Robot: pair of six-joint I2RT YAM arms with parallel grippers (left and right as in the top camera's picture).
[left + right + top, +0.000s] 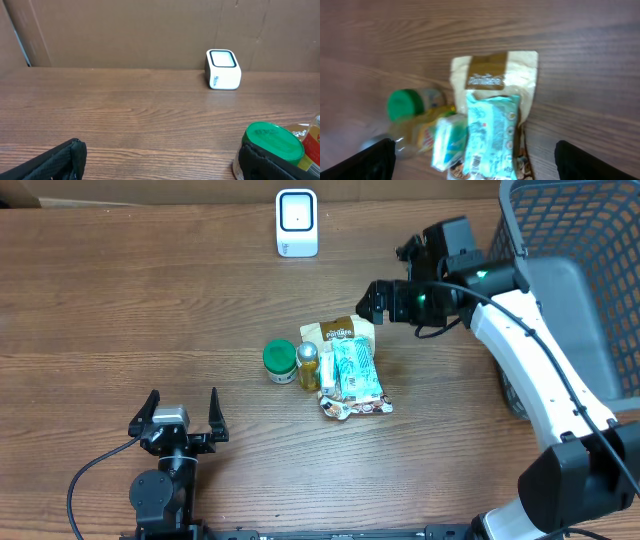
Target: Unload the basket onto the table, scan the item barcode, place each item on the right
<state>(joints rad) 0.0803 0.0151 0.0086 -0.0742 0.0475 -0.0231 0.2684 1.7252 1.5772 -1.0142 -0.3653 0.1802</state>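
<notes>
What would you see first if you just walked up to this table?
Probably the bright little pile of goods in the middle of the table, with a green-lidded jar on its left side. Next, the right gripper, open near the pile's far right side, and the white scanner standing alone at the far edge.

The table (150, 300) is viewed from straight above, the white scanner (223, 70) is faced low across the wood from the left wrist, and the item pile (490, 125), shared with overhead, is seen closely downward from the right wrist.
</notes>
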